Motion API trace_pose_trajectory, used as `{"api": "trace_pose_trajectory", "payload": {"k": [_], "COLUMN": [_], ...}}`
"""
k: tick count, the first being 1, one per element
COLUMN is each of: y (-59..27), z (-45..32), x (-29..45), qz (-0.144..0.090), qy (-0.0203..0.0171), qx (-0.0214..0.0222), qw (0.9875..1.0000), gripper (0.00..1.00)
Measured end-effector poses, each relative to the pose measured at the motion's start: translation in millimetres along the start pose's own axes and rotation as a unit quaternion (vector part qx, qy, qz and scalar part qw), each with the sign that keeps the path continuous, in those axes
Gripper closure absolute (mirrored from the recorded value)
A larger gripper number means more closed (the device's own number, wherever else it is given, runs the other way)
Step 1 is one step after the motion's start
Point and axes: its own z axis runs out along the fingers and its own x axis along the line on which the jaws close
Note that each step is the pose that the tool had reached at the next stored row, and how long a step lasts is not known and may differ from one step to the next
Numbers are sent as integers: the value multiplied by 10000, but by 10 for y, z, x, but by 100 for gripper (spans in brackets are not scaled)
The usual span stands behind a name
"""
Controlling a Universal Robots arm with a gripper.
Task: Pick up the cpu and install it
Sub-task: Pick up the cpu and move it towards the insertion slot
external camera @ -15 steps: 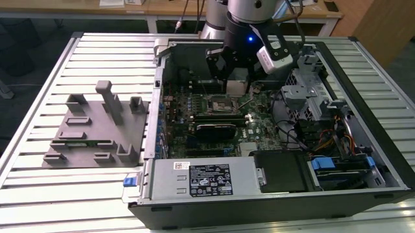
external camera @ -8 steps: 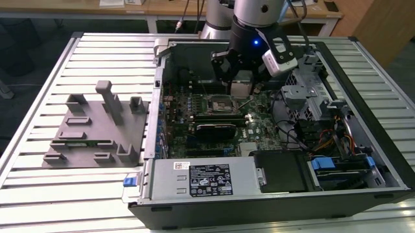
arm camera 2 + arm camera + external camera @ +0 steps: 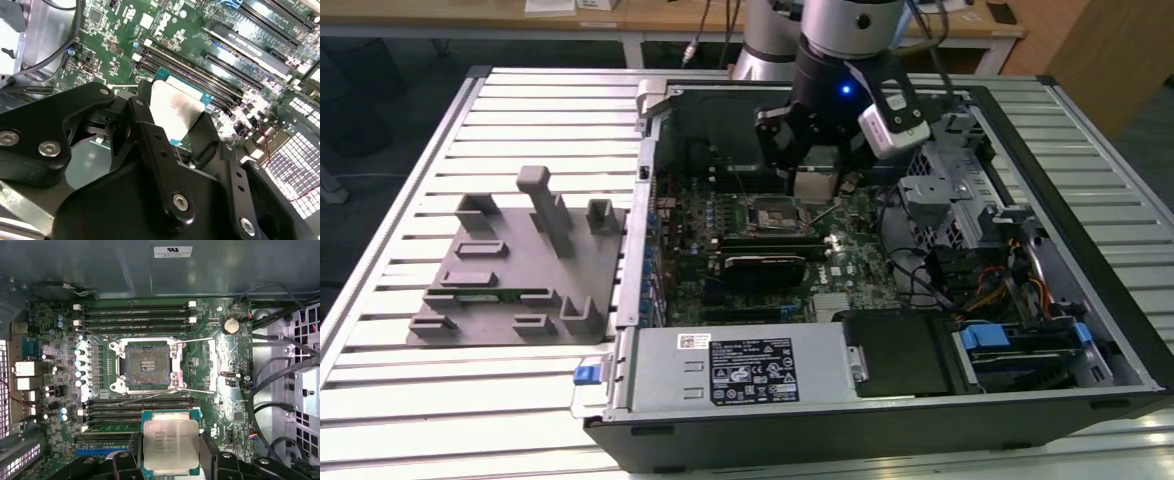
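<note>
Silver-white metal between two black fingers (image 3: 212, 460): one cpu (image 3: 171, 446), lid up, green rim around it, clamped at two opposite edges by the gripper (image 3: 171, 457). Held clear above the motherboard (image 3: 235, 390), near the socket (image 3: 146, 365) but not in it.

Several faint lines of print on the lid in the first wrist view, left unread. In the second wrist view, the same cpu (image 3: 175, 107) tilted in the gripper (image 3: 172, 125), lid washed out by glare, no print to make out.

Just past the cpu, one square socket, bare, load plate swung aside, thin wire levers loose beside it. Four long memory slots (image 3: 135, 315) on the socket's far side; a matching bank on the near side, partly under the cpu. One round coin battery (image 3: 230, 325). One white label (image 3: 172, 251) on the case wall beyond.

In the exterior view, one open computer case (image 3: 854, 435) on a slatted table (image 3: 400, 400), with the gripper (image 3: 814, 165) low over the board. One grey tray (image 3: 507, 275) towards the exterior view's left. Two printed labels on the power supply (image 3: 670, 375).
</note>
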Motion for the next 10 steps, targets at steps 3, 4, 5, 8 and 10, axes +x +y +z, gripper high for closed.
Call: {"api": "trace_pose_trajectory", "payload": {"k": [3,4,5,8,10], "y": [25,33,41,59,67], "z": [27,38,50,97,131], "x": [9,13,17,30,37], "qz": [0,0,0,0,0], "qy": [0,0,0,0,0], "qx": [0,1,0,0,0], "qw": [10000,10000,10000,10000,10000], "gripper": [45,45,45,45,45]}}
